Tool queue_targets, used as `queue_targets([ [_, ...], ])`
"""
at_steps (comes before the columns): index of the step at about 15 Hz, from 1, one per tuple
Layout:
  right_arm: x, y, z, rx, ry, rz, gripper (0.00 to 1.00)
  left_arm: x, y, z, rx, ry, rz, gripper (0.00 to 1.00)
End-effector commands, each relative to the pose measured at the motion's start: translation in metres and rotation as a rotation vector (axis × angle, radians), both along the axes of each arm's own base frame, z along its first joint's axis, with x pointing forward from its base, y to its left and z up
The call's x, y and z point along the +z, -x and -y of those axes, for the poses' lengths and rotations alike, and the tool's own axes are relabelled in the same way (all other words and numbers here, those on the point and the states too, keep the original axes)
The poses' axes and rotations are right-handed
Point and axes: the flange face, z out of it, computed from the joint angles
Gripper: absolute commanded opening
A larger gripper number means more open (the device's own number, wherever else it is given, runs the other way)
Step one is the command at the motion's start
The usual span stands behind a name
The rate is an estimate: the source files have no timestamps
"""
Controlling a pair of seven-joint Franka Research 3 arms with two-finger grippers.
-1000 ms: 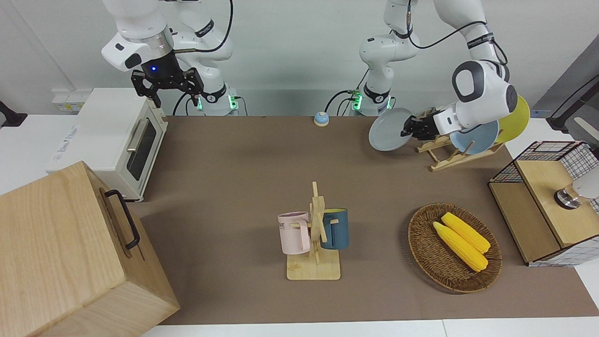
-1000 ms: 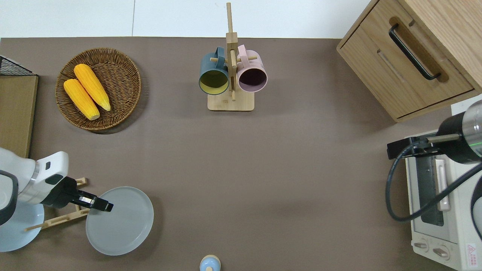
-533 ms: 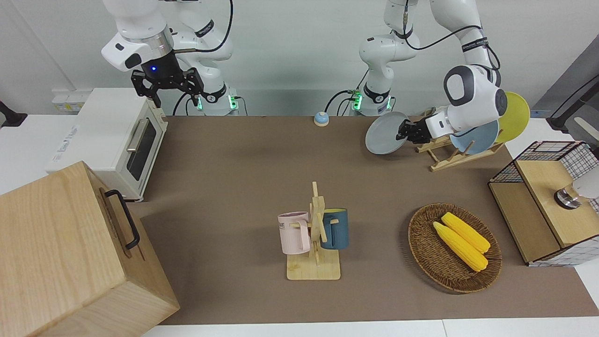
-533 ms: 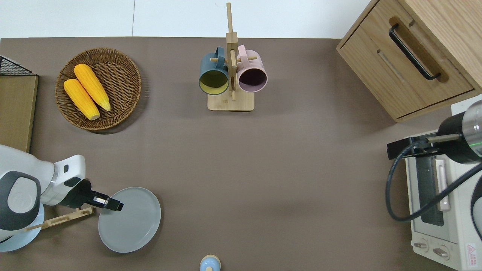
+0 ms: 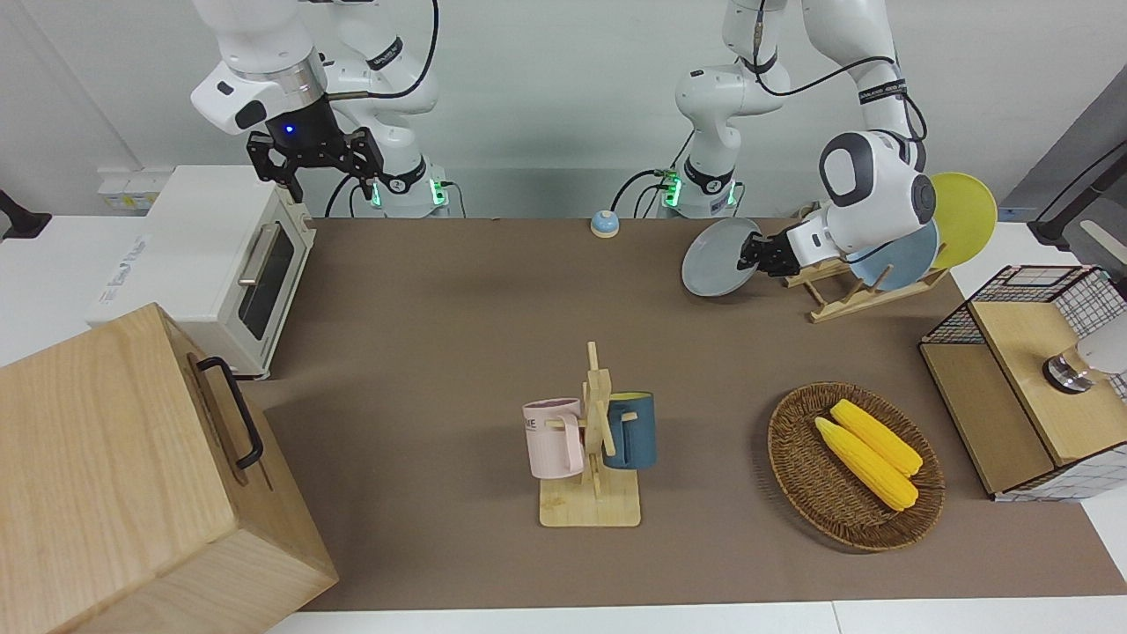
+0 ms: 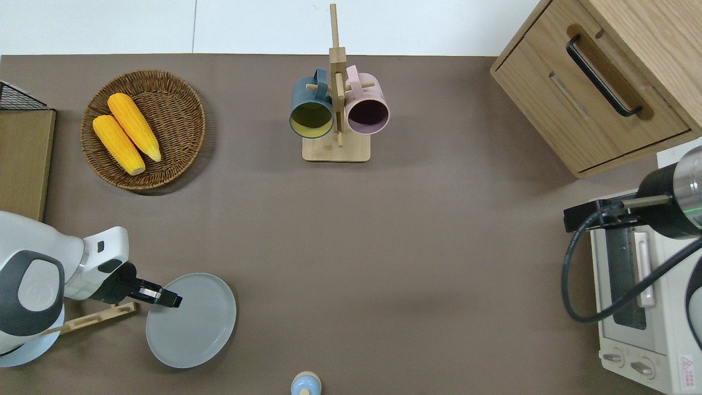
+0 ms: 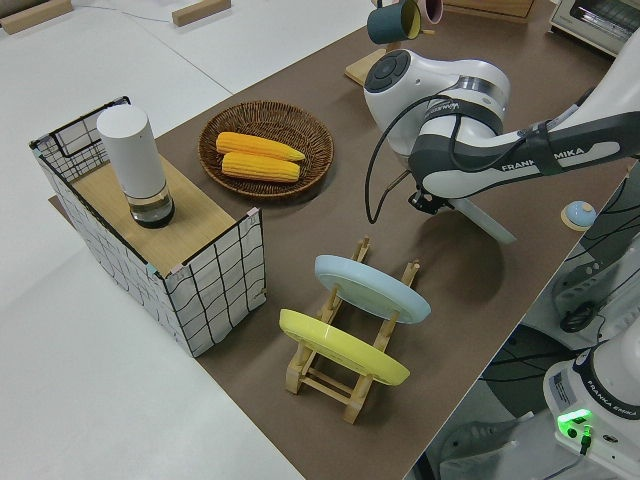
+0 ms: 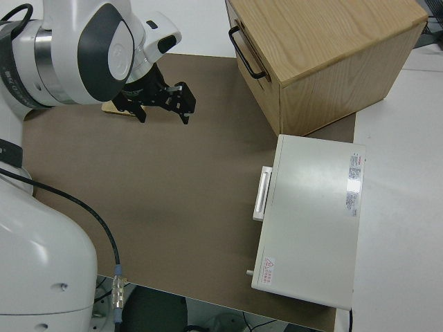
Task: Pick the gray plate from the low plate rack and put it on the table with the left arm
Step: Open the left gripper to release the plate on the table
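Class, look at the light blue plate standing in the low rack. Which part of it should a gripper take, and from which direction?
Probably the light blue plate's upper rim, approached from above. It leans on edge between the slanted pegs of the low plate rack, so only its thin raised rim is free; jaws can straddle it there. Its lower edge sits between the rails, and the yellow plate stands close beside it.

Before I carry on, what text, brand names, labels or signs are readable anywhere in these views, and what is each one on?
"FRANKA EMIKA": on the left arm link, left side view; the first word is partly hidden.
"FRANKA EMIKA": on the robot base in the same view's corner.
Pink mug: dark lettering, only partly visible, unreadable.
Toaster oven: top label, red warning triangle sticker and side lettering, all too small to read.
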Motion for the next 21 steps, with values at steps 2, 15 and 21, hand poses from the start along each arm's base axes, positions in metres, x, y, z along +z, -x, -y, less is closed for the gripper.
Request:
queue_targets([
  [2, 0.003, 0.003, -0.001, 0.0, -0.006, -0.007, 0.987, -0.002, 0.002, 0.001, -0.006, -0.002, 0.018, 0.38],
  [15, 0.003, 0.003, -0.001, 0.002, -0.006, -0.007, 0.99, 0.085, -0.029, -0.021, -0.051, -0.089, 0.116, 0.99],
  [21, 0.003, 0.002, 0.0, 0.0, -0.006, -0.007, 0.99, 0.181, -0.049, -0.031, 0.072, -0.2, 0.203, 0.99],
])
